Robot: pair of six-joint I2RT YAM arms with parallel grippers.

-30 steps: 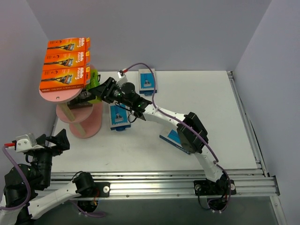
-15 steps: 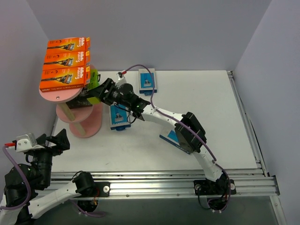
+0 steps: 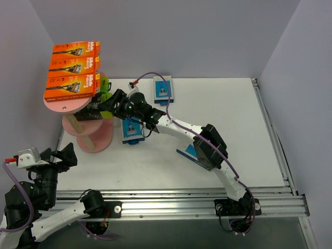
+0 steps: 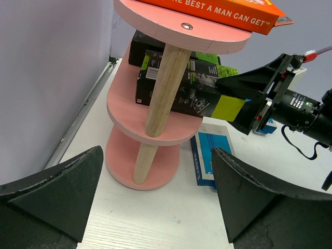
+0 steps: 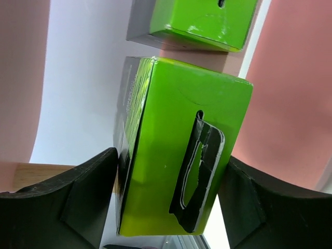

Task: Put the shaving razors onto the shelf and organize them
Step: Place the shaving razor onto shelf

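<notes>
The tall pink stand of oval boards [image 3: 66,107] carries three orange razor packs [image 3: 72,72] on its top board and two black-and-lime packs [image 4: 197,98] on the middle one. The right gripper [image 5: 168,202] straddles one pack's lime end; whether it pinches, I cannot tell. Three blue-and-grey packs [image 3: 129,129] lie on the white table [image 3: 233,114]. The left gripper [image 4: 155,155] hangs spread wide, empty.

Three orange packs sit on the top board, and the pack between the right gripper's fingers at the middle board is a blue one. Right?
No. The pack at the right gripper is black with lime green, not blue; the left wrist view shows it. It is at the middle board, and the three orange packs do sit on the top board.
</notes>
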